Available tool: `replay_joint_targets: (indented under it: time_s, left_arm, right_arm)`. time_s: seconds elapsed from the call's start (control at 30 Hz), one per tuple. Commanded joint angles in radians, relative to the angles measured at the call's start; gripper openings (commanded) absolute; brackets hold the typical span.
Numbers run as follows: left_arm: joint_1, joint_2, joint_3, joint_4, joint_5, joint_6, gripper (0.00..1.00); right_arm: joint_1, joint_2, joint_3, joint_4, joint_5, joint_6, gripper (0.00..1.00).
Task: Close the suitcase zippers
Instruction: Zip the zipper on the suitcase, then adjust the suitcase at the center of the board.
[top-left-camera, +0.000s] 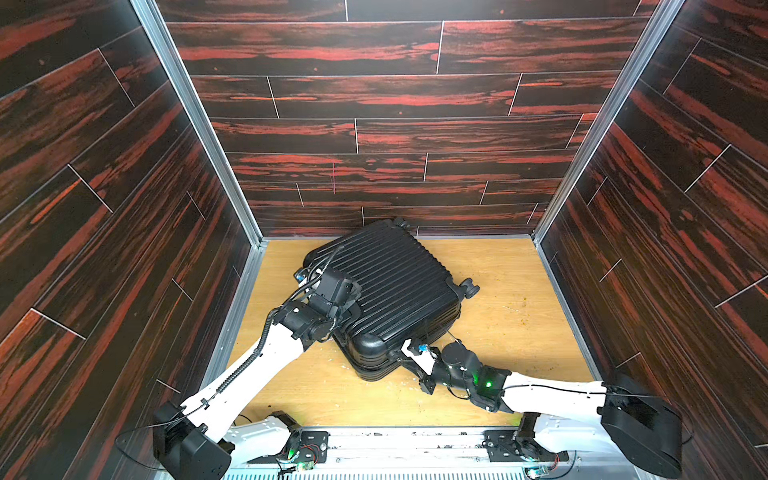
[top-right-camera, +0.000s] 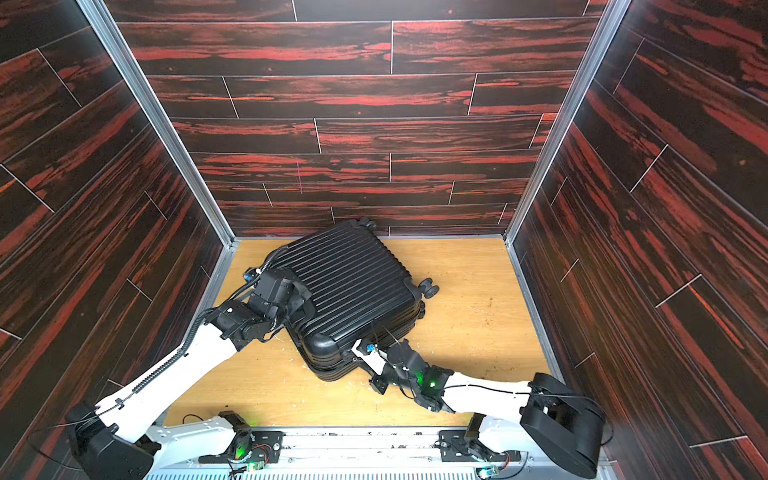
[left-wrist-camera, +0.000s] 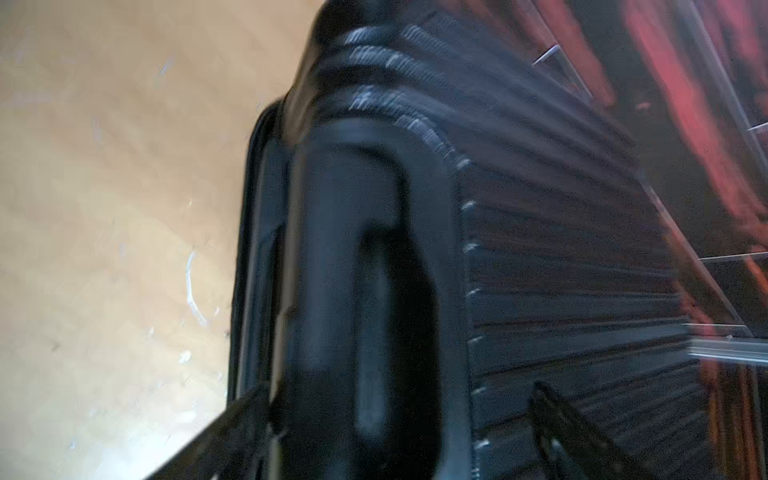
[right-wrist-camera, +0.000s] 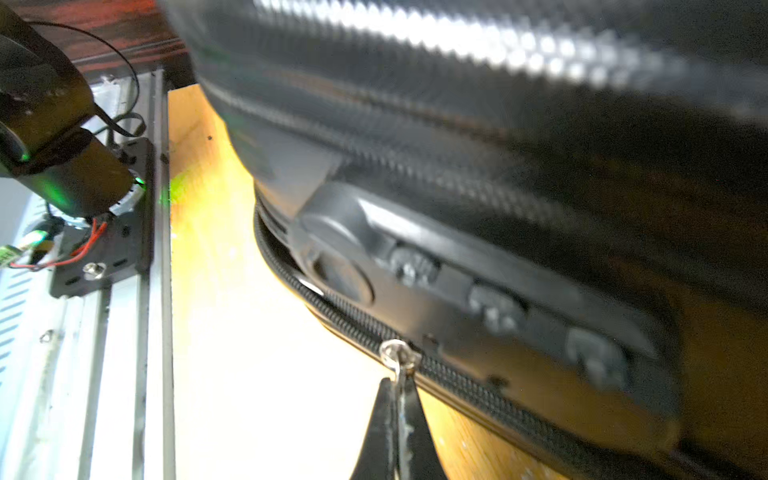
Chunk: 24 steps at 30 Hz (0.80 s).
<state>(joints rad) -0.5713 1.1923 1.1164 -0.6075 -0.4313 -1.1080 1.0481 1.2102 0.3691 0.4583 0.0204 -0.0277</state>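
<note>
**A:** Where do we log the suitcase (top-left-camera: 395, 282)?

**B:** Flat on the wooden board (top-left-camera: 519, 332), ribbed shell up. It sits left of centre and toward the back wall. One rounded corner points at the robot's base, and a wheel pair (top-left-camera: 469, 286) juts out on its right.

**A:** Right gripper (right-wrist-camera: 397, 411)?

**B:** Its fingers are pressed together on the metal zipper pull (right-wrist-camera: 395, 353), low on the near side. The zipper track (right-wrist-camera: 478, 390) runs along the seam just under the lock panel (right-wrist-camera: 478, 291).

**A:** And the left gripper (left-wrist-camera: 399, 388)?

**B:** Spread wide at the suitcase's left edge, with one finger on either side of the recessed handle (left-wrist-camera: 374, 291). It grips nothing. The wrist view is blurred, so we cannot tell whether the fingers touch the shell.
</note>
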Motion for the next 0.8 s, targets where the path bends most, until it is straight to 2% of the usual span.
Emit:
replay_joint_targets:
  time_s: [0.0,0.1,0.23,0.27,0.33,0.57,0.67,0.77]
  left_arm:
    - [-0.001,-0.064,0.043,0.067,-0.074,0.250,1.00]
    - [0.028,-0.091,0.055,0.076,0.030,0.514,1.00]
    - [0.114,-0.089,0.114,0.041,0.364,0.846,1.00]
    - [0.136,-0.074,0.139,-0.026,0.450,0.907,1.00]
    - [0.161,-0.040,0.181,-0.098,0.557,1.021,0.97]
    - [0.165,0.079,0.288,-0.330,0.691,1.423,0.99]
    - [0.165,0.103,0.300,-0.387,0.762,1.593,0.98]
    - [0.163,0.146,0.327,-0.431,0.809,1.700,1.00]
  right_arm:
    - [-0.020,-0.068,-0.035,0.035,0.004,-0.016,0.00]
    - [-0.064,-0.127,-0.059,-0.004,-0.004,-0.016,0.00]
    - [-0.152,-0.231,-0.076,-0.091,-0.017,-0.008,0.00]
    - [-0.178,-0.253,-0.076,-0.117,-0.020,-0.005,0.00]
    - [-0.233,-0.292,-0.075,-0.164,-0.020,0.008,0.00]
    - [-0.429,-0.386,-0.077,-0.252,-0.081,0.084,0.00]
    - [-0.465,-0.387,-0.073,-0.259,-0.079,0.112,0.00]
    - [-0.478,-0.374,-0.067,-0.259,-0.083,0.116,0.00]
